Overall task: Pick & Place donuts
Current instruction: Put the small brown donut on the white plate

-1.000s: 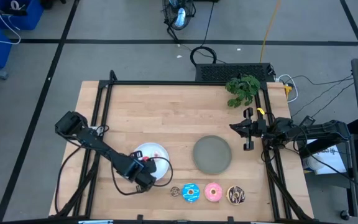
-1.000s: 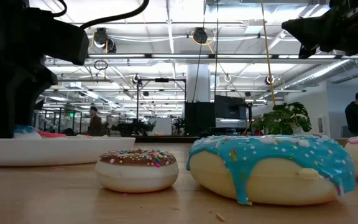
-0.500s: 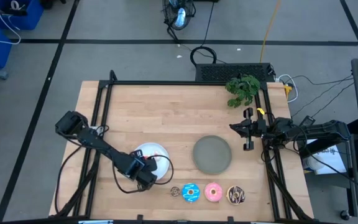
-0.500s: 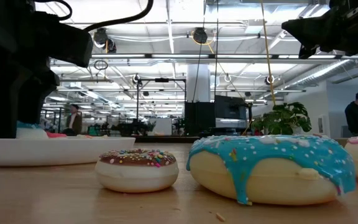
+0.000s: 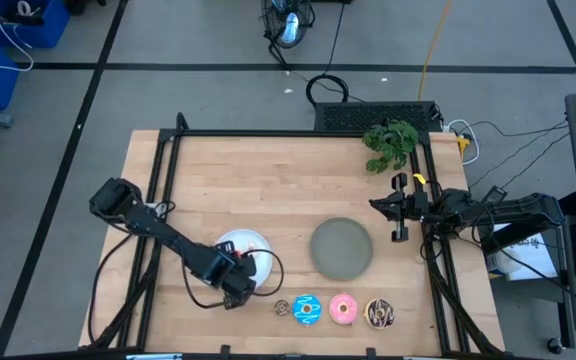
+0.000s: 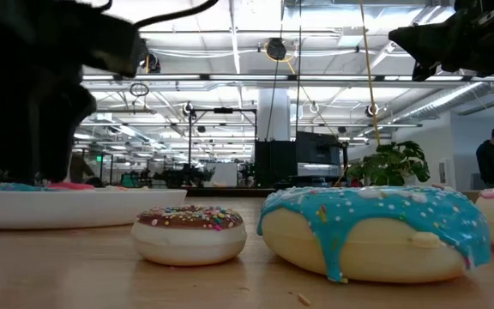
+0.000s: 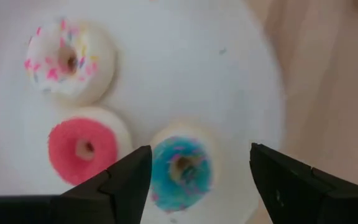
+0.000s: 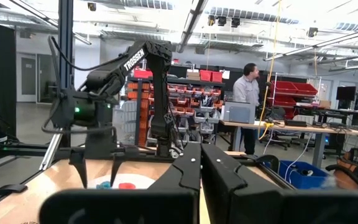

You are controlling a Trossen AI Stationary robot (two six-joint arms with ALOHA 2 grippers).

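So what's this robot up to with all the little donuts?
It is moving toy donuts onto plates. The left claw hangs open over the white plate, where three tiny donuts lie: a white-pink one, a red one and a blue one. A tiny brown donut and three larger ones, blue, pink and dark brown, sit in a row near the table edge. The grey plate is empty. The right claw waits at the table's side.
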